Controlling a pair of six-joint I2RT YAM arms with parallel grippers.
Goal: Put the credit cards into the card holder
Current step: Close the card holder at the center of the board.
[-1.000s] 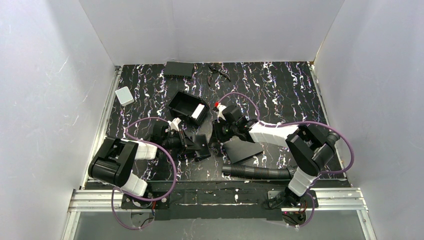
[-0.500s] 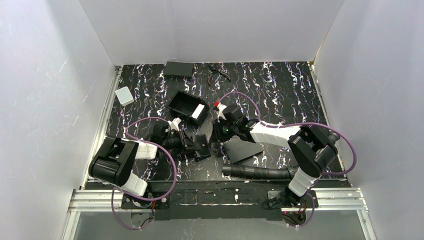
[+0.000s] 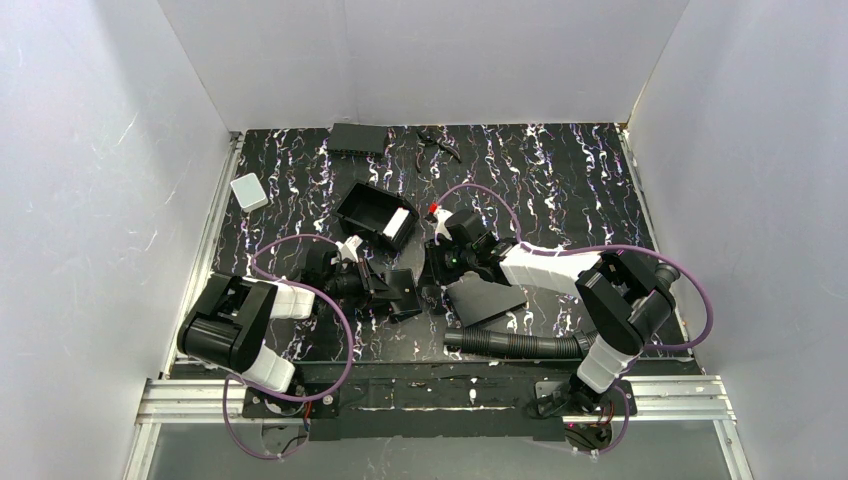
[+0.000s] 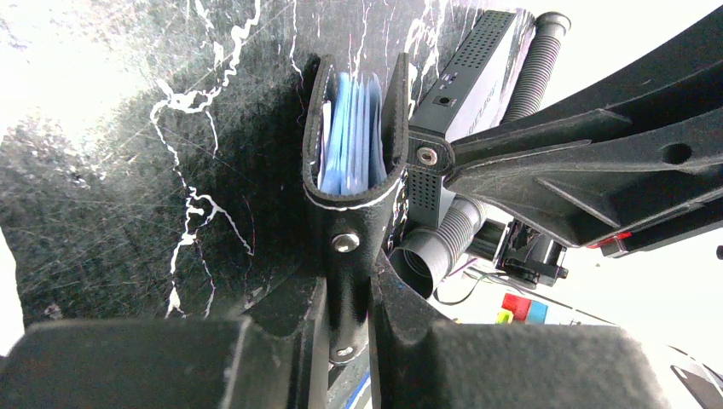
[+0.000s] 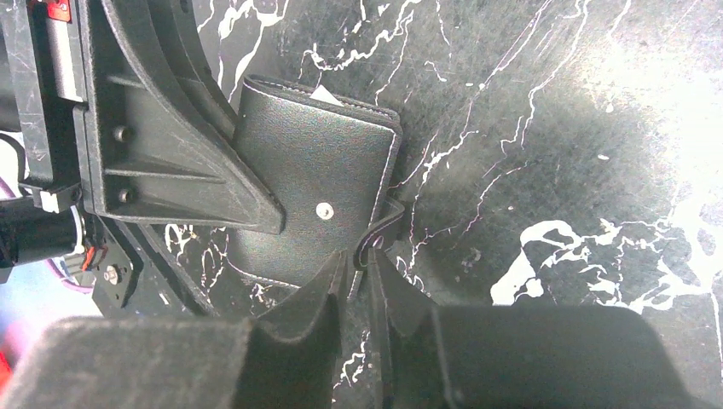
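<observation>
Black leather card holder (image 4: pixel 351 209) sits mid-bench (image 4: pixel 128 170), its mouth gaping, with the pale-blue credit cards (image 4: pixel 349 136) tucked between its two walls. The left gripper (image 4: pixel 348 311) is clenched on its body at the folded edge (stud just above the fingers). The right gripper (image 5: pixel 356 281) is closing on the holder's strap edge.

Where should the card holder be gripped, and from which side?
Grip the card holder by the body at its folded edge, coming from that closed end: the body is flat, and the mouth holding the blue cards is left free.
</observation>
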